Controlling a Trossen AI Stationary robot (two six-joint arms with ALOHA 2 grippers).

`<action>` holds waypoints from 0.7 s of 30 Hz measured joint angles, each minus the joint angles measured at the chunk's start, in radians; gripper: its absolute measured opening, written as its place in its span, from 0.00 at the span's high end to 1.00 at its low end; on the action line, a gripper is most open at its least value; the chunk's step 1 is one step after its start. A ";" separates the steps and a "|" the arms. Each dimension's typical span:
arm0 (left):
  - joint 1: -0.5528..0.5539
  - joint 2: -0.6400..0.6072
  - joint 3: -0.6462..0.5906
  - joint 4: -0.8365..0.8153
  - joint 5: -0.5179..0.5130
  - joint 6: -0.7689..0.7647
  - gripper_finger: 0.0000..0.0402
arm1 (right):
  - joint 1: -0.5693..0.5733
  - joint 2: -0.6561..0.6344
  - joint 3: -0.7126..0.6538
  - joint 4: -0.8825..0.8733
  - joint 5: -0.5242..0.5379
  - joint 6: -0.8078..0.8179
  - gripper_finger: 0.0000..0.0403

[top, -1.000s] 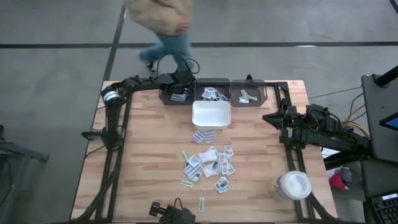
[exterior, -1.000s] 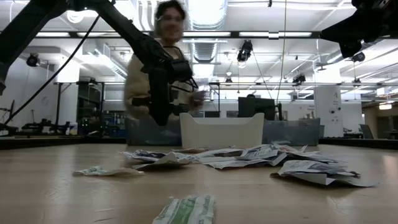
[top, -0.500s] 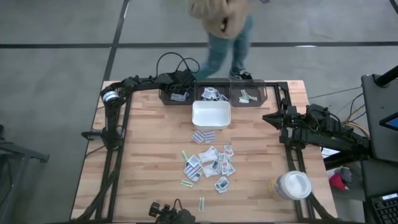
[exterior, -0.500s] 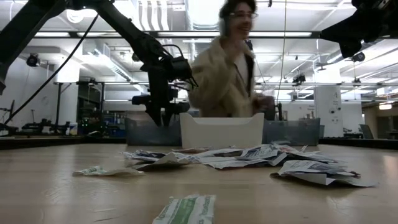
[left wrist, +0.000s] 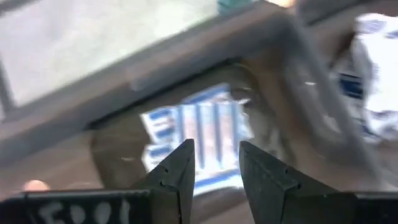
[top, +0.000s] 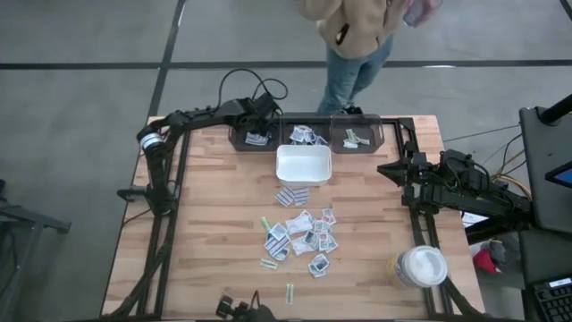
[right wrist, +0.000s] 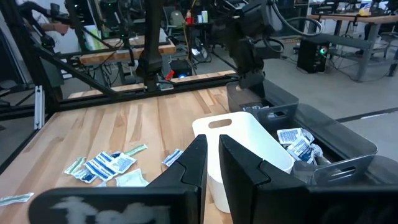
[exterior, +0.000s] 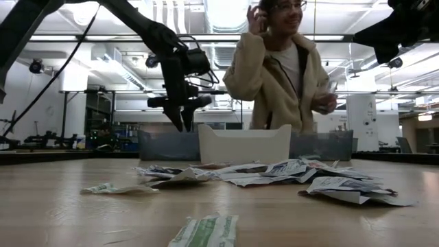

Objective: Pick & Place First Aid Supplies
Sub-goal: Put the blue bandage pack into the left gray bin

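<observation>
Blue-striped packet (left wrist: pixel 198 140) flat, stripes toward fingers

First aid supplies (top: pixel 302 235): loose scatter of small flat packets, white/grey with blue-striped, red or green print, centre of the high view. Two blue-striped ones in a row (top: pixel 292 196) just above the pile. Narrow green strips (top: pixel 290 292) lower down. More packets in the three top-centre compartments; one blue-striped packet (left wrist: pixel 198 132) lies flat there.
</observation>
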 joint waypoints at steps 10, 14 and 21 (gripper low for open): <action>-0.073 -0.086 0.003 -0.005 0.099 -0.006 0.70 | 0.000 0.000 0.000 0.000 0.000 0.000 0.90; -0.140 -0.130 0.003 -0.004 0.101 -0.006 0.70 | 0.000 0.000 0.000 0.000 0.000 0.000 0.90; -0.282 -0.166 0.003 -0.003 0.100 -0.006 0.70 | 0.000 0.000 0.000 0.000 0.000 0.000 0.90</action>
